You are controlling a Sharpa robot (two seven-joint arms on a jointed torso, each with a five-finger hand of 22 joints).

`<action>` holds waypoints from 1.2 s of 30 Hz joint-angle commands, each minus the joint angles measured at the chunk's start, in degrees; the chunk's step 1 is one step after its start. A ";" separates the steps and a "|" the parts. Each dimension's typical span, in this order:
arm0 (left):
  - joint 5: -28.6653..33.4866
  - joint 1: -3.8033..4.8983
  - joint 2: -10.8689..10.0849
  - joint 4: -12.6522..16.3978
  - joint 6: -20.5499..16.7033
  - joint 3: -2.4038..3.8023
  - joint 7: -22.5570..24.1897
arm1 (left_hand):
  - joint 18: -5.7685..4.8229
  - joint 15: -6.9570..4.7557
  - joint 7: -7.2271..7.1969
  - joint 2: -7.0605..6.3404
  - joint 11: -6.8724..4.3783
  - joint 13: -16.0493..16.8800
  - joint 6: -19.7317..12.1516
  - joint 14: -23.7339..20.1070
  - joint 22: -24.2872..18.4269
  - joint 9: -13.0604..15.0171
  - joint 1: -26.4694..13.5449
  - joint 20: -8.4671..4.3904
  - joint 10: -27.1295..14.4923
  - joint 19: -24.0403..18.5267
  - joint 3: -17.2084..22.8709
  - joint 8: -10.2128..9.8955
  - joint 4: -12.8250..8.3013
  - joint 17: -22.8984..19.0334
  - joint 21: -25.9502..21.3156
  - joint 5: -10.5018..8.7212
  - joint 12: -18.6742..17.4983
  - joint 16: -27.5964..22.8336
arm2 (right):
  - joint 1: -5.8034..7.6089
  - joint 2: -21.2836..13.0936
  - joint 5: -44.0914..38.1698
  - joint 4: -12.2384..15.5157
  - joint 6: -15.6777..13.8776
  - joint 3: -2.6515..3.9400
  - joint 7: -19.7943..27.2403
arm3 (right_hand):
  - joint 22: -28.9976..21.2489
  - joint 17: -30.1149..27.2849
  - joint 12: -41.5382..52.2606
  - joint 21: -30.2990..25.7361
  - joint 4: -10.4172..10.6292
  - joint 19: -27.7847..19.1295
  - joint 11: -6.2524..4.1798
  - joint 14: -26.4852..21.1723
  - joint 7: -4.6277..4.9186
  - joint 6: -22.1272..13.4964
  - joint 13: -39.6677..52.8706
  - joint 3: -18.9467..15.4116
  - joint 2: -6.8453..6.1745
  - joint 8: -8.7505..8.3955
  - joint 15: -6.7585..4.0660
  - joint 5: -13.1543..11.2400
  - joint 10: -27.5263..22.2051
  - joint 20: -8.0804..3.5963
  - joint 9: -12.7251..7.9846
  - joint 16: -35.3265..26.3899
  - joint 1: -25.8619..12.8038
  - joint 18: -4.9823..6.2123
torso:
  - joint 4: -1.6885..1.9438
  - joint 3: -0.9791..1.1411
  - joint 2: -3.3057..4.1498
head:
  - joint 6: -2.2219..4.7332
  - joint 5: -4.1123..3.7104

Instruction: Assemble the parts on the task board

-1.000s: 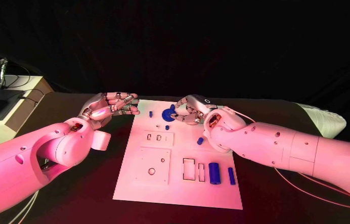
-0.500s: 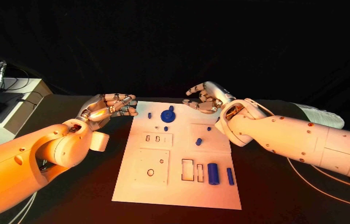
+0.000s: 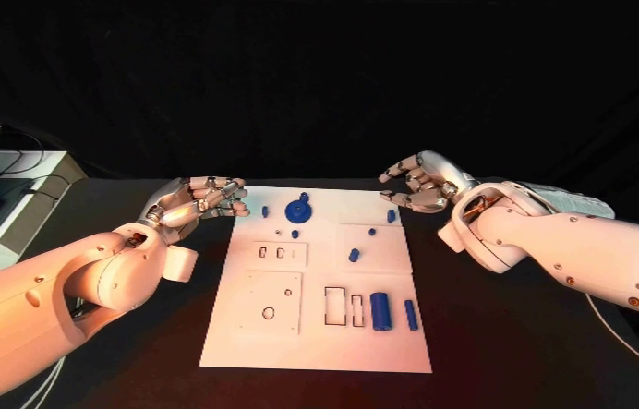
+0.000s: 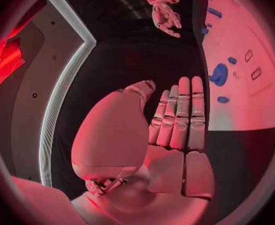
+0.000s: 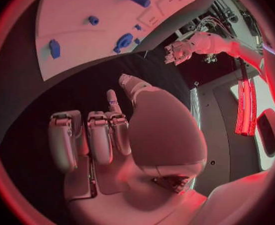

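The white task board [image 3: 319, 335] lies in the middle of the table. A round blue part [image 3: 298, 210] stands near its far edge, with small blue pegs [image 3: 355, 255] scattered around it. Two blue cylinders [image 3: 381, 310] lie by the slots near the right edge. My right hand [image 3: 421, 184] hovers off the board's far right corner, fingers loosely curled and holding nothing. My left hand [image 3: 199, 201] hangs beside the far left corner, also empty. In the left wrist view its fingers [image 4: 178, 120] lie side by side next to the board [image 4: 250, 105]. The right wrist view shows the round blue part [image 5: 124, 41].
A pale grey unit [image 3: 20, 183] stands at the table's left edge. Bare black table lies on both sides of the board and in front of it.
My right hand has drawn back from the round blue part to the right, off the board. The part stays standing there. My left hand has hardly moved.
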 commanded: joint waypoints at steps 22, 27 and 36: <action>-0.58 -2.20 0.85 -0.66 1.67 0.05 1.19 | 0.19 0.06 -0.05 -0.31 -0.04 0.07 0.53 -0.47 0.11 0.06 -0.35 -0.10 0.48 -0.38 0.50 -0.23 -0.06 0.18 0.33 -0.14 0.20 0.32 | -3.25 1.60 -16.54 -6.08 2.22 -0.64 -3.69 | 11.32 10.81 -5.78 -1.24 -0.93 3.87 -0.07 5.03 0.53 -3.59 6.51 0.29 -3.03 -1.58 -0.25 -3.14 -0.89 -0.34 -1.38 -0.38 0.85 0.37 | -1.40 1.01 -1.85 | -0.91 0.17; -0.62 -2.25 1.02 -0.72 1.78 0.05 1.18 | 0.19 0.06 -0.05 -0.31 -0.04 0.07 0.53 -0.47 0.11 0.06 -0.35 -0.10 0.48 -0.38 0.50 -0.23 -0.06 0.18 0.33 -0.14 0.20 0.32 | -3.94 3.73 -15.59 -10.05 2.73 -0.74 -3.43 | 11.47 11.13 -5.07 -1.09 -1.04 3.97 0.18 5.10 0.80 -4.54 7.06 -0.57 -2.77 -2.02 -0.02 -3.09 -0.48 -0.14 -1.64 -0.30 1.51 0.32 | -1.14 0.93 -1.77 | -1.00 0.18; -0.70 -2.28 1.09 -0.81 1.83 0.05 1.17 | 0.18 0.06 -0.04 -0.36 -0.03 0.06 0.51 -0.49 0.12 0.05 -0.34 -0.10 0.46 -0.40 0.52 -0.24 -0.09 0.22 0.35 -0.15 0.16 0.33 | -4.61 7.39 -13.95 -16.05 3.43 -0.80 -2.93 | 11.71 11.35 -4.16 -0.82 -0.99 4.12 0.28 5.15 0.90 -4.77 7.81 -0.83 -2.45 -2.11 0.06 -3.02 0.11 -0.05 -1.71 -0.25 1.75 0.25 | -0.91 0.99 -1.50 | -1.03 0.01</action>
